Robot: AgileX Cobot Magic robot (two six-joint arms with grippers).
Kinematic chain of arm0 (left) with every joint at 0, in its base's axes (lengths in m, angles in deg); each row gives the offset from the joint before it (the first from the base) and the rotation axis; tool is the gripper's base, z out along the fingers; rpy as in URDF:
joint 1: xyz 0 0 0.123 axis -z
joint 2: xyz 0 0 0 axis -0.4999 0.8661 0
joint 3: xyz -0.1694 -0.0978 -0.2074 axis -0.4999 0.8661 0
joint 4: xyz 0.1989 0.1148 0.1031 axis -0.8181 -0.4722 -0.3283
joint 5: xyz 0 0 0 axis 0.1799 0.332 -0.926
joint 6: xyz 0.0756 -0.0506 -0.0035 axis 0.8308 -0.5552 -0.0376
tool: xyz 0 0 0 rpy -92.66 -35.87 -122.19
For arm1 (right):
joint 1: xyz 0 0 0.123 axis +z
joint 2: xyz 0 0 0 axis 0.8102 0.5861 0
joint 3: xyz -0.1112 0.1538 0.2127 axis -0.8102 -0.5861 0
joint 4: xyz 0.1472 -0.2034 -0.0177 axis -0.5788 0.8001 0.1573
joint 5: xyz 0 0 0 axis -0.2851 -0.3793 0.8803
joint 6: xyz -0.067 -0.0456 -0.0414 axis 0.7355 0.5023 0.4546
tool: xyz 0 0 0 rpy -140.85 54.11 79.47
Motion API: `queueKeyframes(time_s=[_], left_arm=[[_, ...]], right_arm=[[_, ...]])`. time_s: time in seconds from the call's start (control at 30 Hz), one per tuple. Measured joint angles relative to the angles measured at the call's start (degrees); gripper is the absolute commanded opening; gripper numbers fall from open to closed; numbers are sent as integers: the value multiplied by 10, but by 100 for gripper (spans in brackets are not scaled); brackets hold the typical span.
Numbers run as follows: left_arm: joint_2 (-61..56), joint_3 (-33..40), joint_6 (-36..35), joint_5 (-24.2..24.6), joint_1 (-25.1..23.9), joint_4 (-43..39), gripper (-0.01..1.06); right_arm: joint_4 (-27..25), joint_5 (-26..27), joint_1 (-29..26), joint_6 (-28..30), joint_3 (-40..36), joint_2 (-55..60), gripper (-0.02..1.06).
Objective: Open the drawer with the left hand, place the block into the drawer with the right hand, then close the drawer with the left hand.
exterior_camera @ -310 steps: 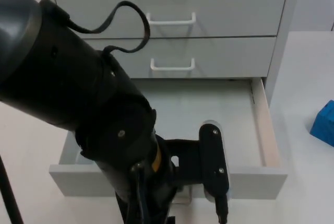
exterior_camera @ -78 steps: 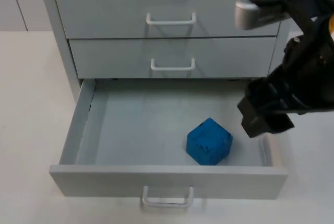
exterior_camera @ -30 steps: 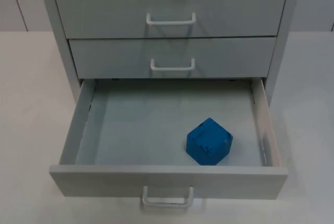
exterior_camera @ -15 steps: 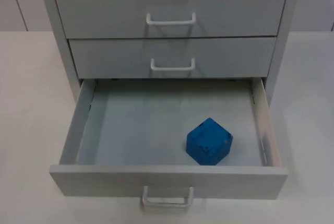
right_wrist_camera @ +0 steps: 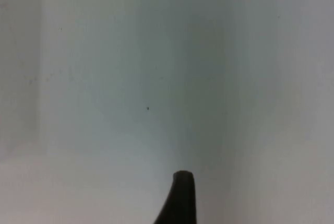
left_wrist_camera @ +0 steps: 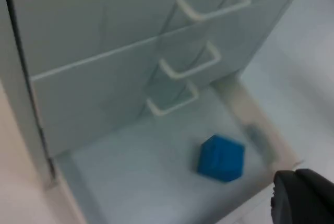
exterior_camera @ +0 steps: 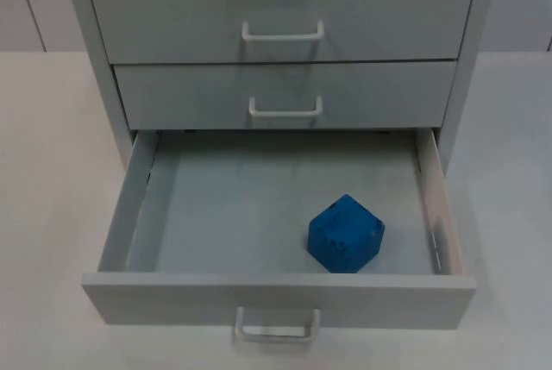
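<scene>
Block (exterior_camera: 346, 234) rests inside open drawer (exterior_camera: 276, 299), ready for closing (handle (exterior_camera: 276, 325) free). Left gripper (left_wrist_camera: 302, 198) probably hovers nearby; its jaws shut, right gripper's state unclear.

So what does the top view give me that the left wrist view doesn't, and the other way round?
Top view alone: the open bottom drawer's front panel with its white loop handle, and the white table top on both sides. Left wrist view alone: a black fingertip of the left gripper, seen over the drawer's front corner. Both: the small blue block lying inside the drawer, and two shut grey drawers above.
</scene>
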Motion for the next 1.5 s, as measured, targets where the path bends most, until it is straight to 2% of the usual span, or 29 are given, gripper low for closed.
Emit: queueKeyframes(time_s=[0.13,0.17,0.3,0.33,0.4,0.5,0.57,0.67,0.7,0.83,1.2,1.5], left_arm=[[37,-5,-148,-21,142,-217,0],[37,-5,-148,-21,142,-217,0],[90,-5,-306,-21,285,-429,0],[90,-5,-306,-21,285,-429,0],[116,-5,-371,-20,343,-512,0],[161,-4,-427,-25,418,-618,0],[172,3,-439,-33,434,-641,0],[196,42,-462,-92,458,-690,0],[196,42,-462,-92,458,-690,0],[225,99,-496,-162,463,-729,0],[296,102,-512,-181,467,-768,0],[392,103,-523,-221,467,-803,0]], right_arm=[[0,0,0,0,0,0,70],[0,0,0,0,0,0,70],[0,0,0,0,0,0,70],[0,0,0,0,0,0,70],[0,0,0,0,0,0,70],[0,0,0,0,0,0,70],[0,0,0,0,0,0,70],[0,0,0,0,0,0,70],[0,0,0,0,0,0,70],[0,0,0,0,0,0,70],[0,0,0,0,0,0,70],[0,1,0,0,0,0,70]])
